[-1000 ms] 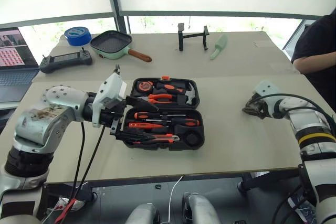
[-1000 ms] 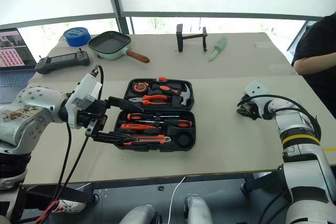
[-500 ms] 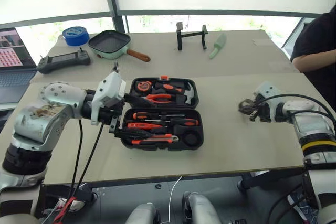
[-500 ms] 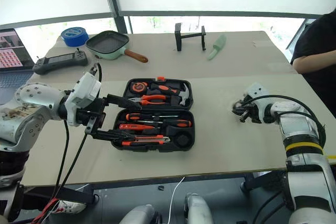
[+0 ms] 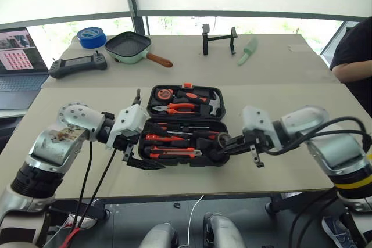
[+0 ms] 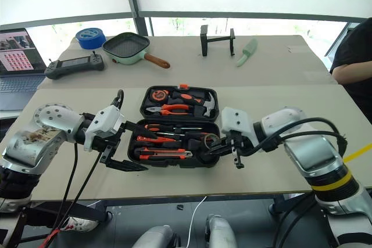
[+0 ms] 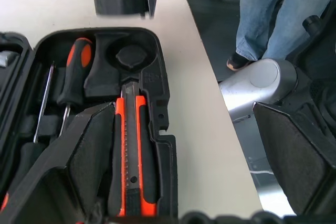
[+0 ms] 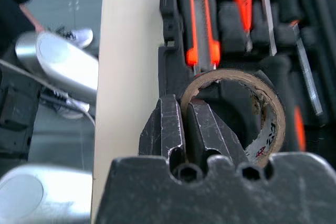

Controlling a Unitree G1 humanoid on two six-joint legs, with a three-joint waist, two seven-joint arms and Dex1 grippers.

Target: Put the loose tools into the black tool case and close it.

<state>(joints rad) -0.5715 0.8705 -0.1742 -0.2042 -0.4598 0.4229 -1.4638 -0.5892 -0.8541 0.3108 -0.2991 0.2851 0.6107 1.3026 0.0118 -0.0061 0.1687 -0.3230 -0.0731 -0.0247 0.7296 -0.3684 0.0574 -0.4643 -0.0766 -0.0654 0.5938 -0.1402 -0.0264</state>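
The right gripper (image 8: 181,124) has its two black fingers pinched on the wall of a small dark tape roll with a brown cardboard core (image 8: 247,114), gripping the ring at its edge. In the head views that roll (image 5: 224,141) hangs over the right end of the near half of the black moulded plastic tool case (image 5: 181,126), just beside the round recess (image 7: 129,56) at that end; whether it touches the case I cannot tell.

The left gripper (image 5: 139,154) stands with its fingers spread wide at the left end of the case's near half, one finger (image 7: 86,150) lying over the tray beside the orange-black utility knife (image 7: 131,150), the other finger (image 7: 294,156) out over the table in front of the case.

The case lies open on the grey table (image 5: 279,85). Its near half holds the knife, two black-and-orange handled screwdrivers (image 5: 174,139) and a slim shaft beside them. Its far half holds orange-handled pliers (image 5: 180,107), a hammer (image 5: 214,104) and a tape measure (image 5: 161,93), with the orange latch (image 5: 186,85) at the far rim.

Well behind the case sit a green-rimmed square pan with a wooden handle (image 5: 131,47), a blue tape roll (image 5: 92,36), a dark handheld controller (image 5: 78,65), a black metal stand (image 5: 218,38) and a pale green tool (image 5: 247,50). A laptop (image 5: 20,56) is at the far left, and a person's arm (image 5: 351,68) at the right edge
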